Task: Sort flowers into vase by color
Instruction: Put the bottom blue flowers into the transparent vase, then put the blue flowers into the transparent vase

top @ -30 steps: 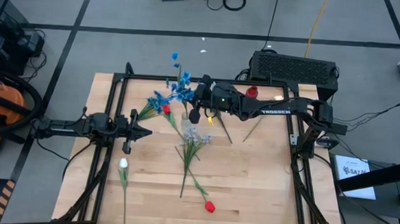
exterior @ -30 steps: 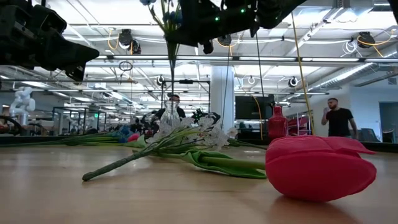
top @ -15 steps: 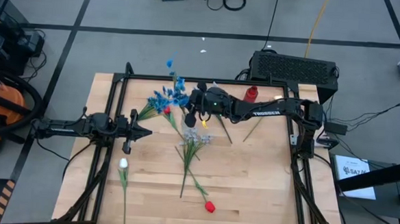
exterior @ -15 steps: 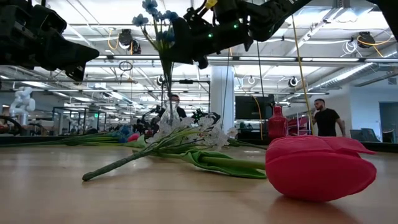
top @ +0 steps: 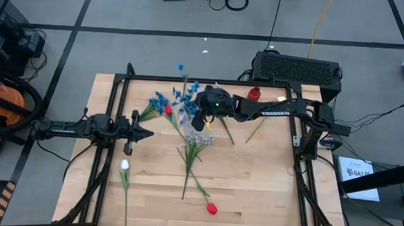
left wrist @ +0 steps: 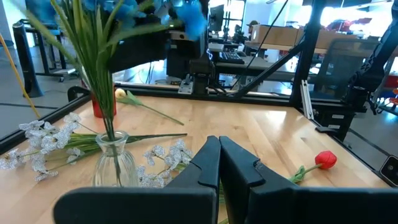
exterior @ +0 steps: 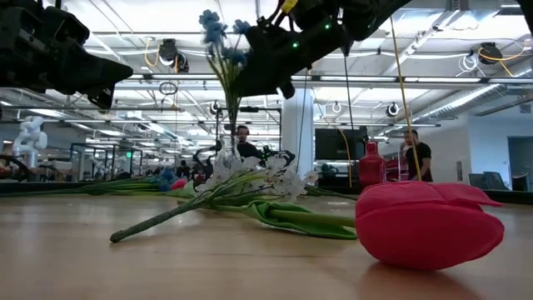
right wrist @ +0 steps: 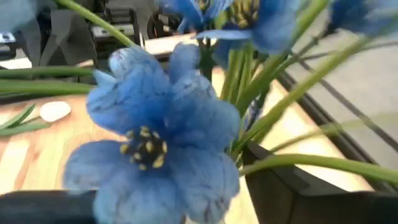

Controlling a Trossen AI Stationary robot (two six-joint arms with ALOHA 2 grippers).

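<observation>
While my right gripper (top: 200,118) releases the blue flowers (exterior: 218,33) over the glass vase (left wrist: 114,163), white-lilac sprays (left wrist: 43,138) crowd its base. My left gripper (left wrist: 219,163) waits nearby, fingers together.

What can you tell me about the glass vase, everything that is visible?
The vase is small, clear glass, with a round body and a narrow neck. It stands upright on the wooden table, among the white flowers lying there. Green stems of the blue flowers go down into its neck; the right gripper is releasing them from above.
</observation>
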